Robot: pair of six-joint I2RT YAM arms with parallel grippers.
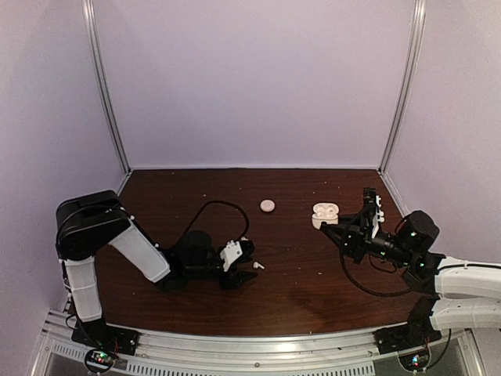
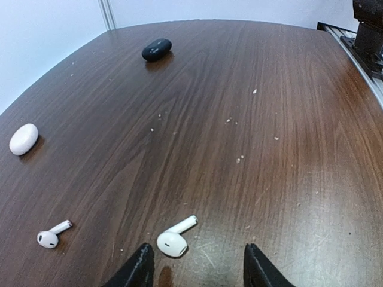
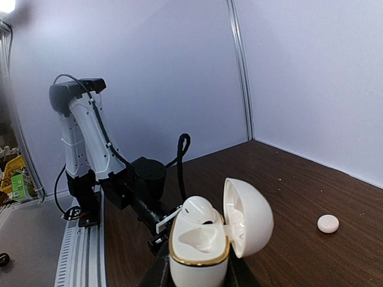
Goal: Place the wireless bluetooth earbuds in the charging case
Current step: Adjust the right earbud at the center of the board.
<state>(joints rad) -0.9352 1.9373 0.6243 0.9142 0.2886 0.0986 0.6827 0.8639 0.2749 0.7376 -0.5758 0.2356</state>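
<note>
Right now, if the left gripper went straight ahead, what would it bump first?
Probably the white earbud lying just ahead of the open left gripper, though depth is unclear.

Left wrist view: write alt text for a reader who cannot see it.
A white stemmed earbud lies on the wooden table ahead of the open fingers, a second earbud to its left. A white case and a black case sit farther off.
</note>
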